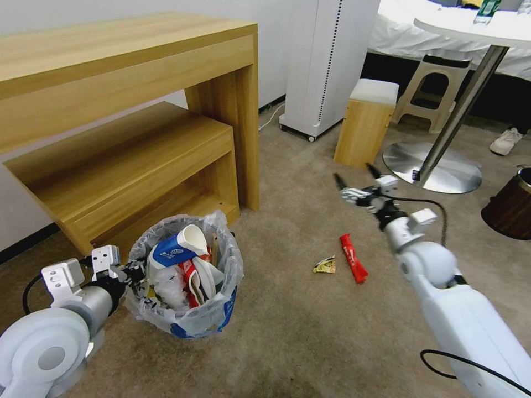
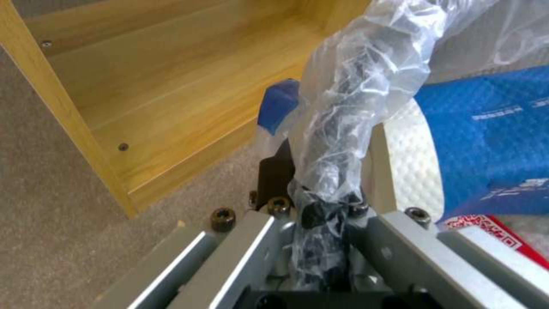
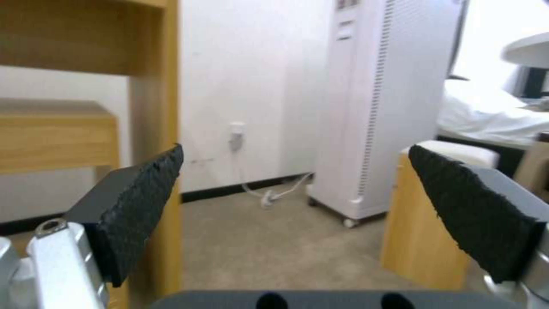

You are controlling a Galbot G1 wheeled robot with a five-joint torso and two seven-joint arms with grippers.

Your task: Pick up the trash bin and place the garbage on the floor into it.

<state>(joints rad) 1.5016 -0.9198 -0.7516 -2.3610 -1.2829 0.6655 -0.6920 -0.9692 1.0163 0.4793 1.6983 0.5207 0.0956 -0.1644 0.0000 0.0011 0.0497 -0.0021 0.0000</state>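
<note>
One bin (image 1: 185, 309) on the floor (image 1: 298, 331) before the wooden shelf (image 1: 127, 160), its rim pinched by the left claw (image 1: 134, 272). Two wrappers remain: one red (image 1: 353, 257), one yellow (image 1: 324, 266). Right claw (image 1: 357, 178) spread wide, empty, above them.
</note>
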